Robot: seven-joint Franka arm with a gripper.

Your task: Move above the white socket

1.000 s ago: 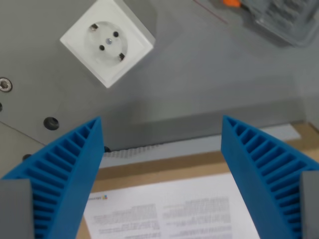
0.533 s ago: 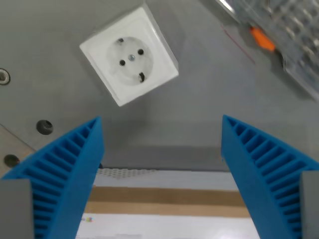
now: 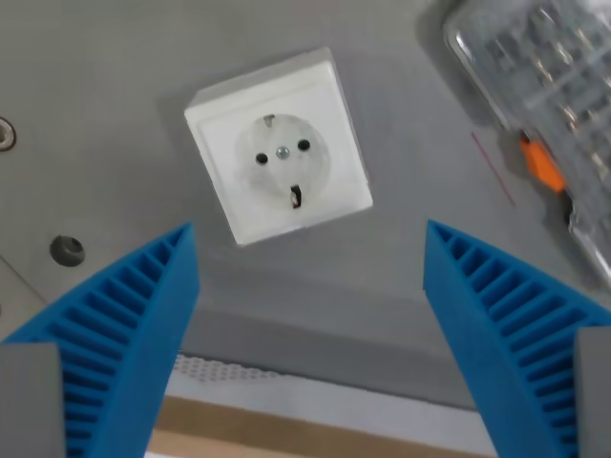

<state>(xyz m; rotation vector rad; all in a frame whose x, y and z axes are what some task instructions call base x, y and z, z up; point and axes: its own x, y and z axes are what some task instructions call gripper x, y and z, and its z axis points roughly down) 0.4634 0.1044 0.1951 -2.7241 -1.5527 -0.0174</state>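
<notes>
One white socket (image 3: 279, 148) flat on grey table (image 3: 124, 57).

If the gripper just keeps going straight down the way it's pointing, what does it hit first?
Probably the bare grey table, just short of the white socket. The open gripper aims slightly below it in the wrist view, though depth is unclear.

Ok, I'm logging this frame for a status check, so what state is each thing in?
white socket: lying face up on the grey table, nothing plugged in.
gripper: open, holding nothing, socket just ahead of the fingers.
clear plastic case: at the wrist view's right, blurred; cannot tell if open or closed.
</notes>
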